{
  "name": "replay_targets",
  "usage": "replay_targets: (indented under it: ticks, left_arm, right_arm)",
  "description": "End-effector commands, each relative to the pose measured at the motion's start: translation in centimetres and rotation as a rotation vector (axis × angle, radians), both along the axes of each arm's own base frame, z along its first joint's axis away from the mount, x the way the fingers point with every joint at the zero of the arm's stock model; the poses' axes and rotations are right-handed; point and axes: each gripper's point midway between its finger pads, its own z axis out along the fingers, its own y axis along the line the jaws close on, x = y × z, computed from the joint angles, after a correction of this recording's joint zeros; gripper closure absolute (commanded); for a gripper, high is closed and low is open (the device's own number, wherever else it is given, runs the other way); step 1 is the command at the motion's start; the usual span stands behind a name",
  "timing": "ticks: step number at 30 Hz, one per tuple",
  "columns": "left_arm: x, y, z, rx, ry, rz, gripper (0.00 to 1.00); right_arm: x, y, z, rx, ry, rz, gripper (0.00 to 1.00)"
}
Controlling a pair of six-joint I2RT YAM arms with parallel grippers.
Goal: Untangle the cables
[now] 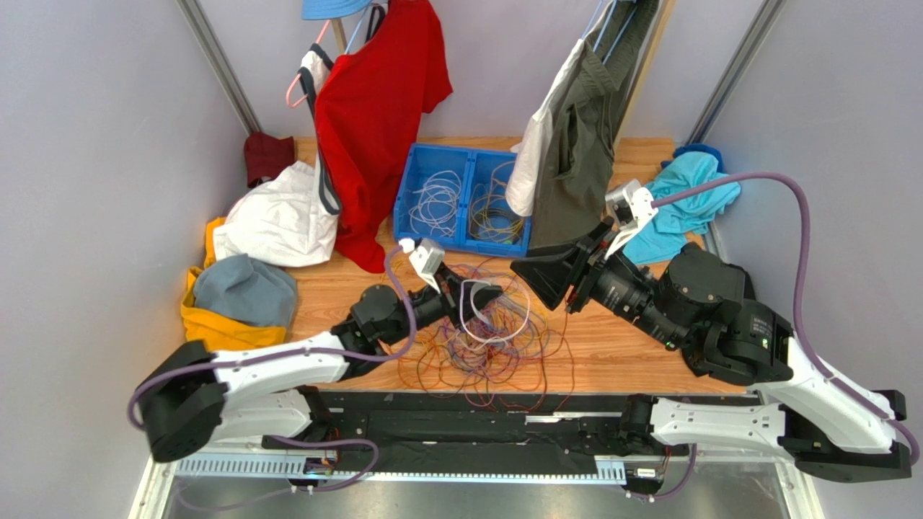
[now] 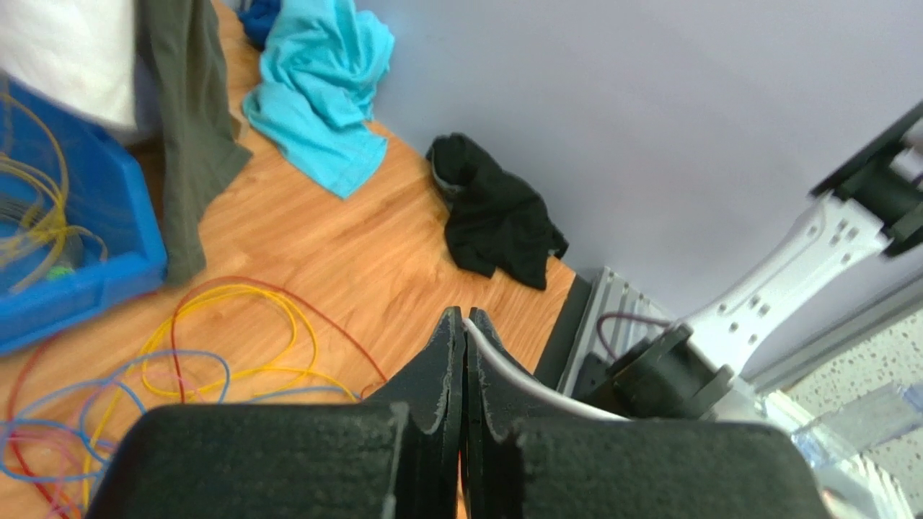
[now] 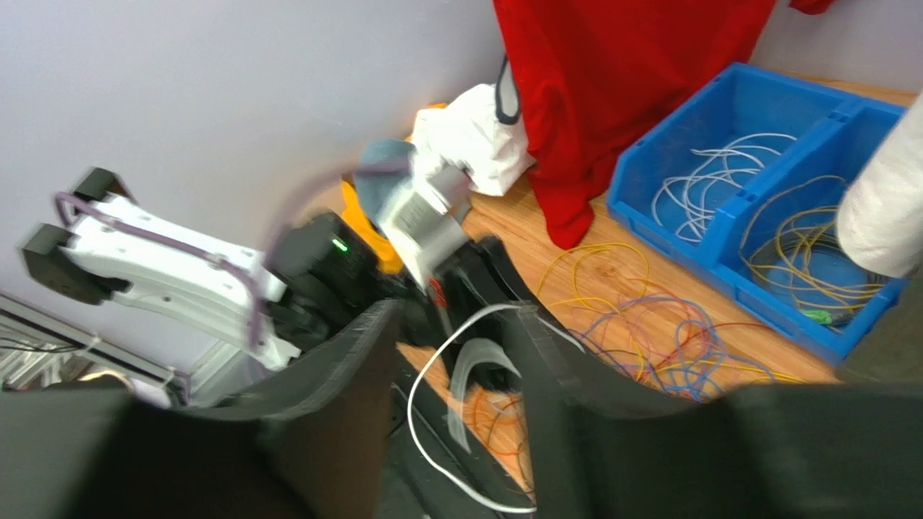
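A tangle of thin orange, yellow, purple, red and blue cables [image 1: 488,348] lies on the wooden table in front of the arms. It also shows in the left wrist view [image 2: 163,368] and the right wrist view [image 3: 650,324]. My left gripper [image 1: 494,294] is shut on a white cable [image 2: 531,376] and holds its loop [image 1: 522,320] above the pile. My right gripper [image 1: 533,270] is open just right of the left one. In the right wrist view its jaws [image 3: 450,335] stand wide apart and the white cable loop [image 3: 425,433] hangs between them.
A blue two-compartment bin [image 1: 410,200] with sorted cables stands behind the pile. A red shirt [image 1: 374,108] and olive clothes [image 1: 580,130] hang over it. Clothes lie at the left [image 1: 271,222] and right [image 1: 683,200]; a black cloth [image 2: 493,211] lies near the wall.
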Motion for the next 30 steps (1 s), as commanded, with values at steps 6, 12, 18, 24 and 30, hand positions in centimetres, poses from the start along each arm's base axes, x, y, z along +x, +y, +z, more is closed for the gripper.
replay_targets:
  ticks: [6, 12, 18, 24, 30]
  left_arm:
    - [2.0, 5.1, 0.5, 0.646, 0.21, 0.2, 1.0]
    - [2.1, 7.6, -3.7, 0.985, 0.347, 0.198, 1.0]
    - [1.9, 6.7, -3.7, 1.142, 0.398, 0.095, 1.0]
    - [1.7, 4.7, -1.8, 1.03, 0.382, 0.05, 1.0]
    - [0.9, 4.0, -1.4, 1.0, 0.39, -0.006, 1.0]
  right_arm:
    - [1.9, -4.3, -7.1, -0.023, 0.058, -0.211, 0.48]
    - [1.8, -4.7, -10.9, -0.049, 0.1, -0.225, 0.49]
    - [1.2, -2.9, -13.5, -0.055, 0.117, -0.158, 0.49]
    - [1.4, -0.8, -14.5, -0.075, 0.094, -0.115, 0.44]
    - [2.3, 1.2, -14.2, -0.107, 0.055, -0.112, 0.44]
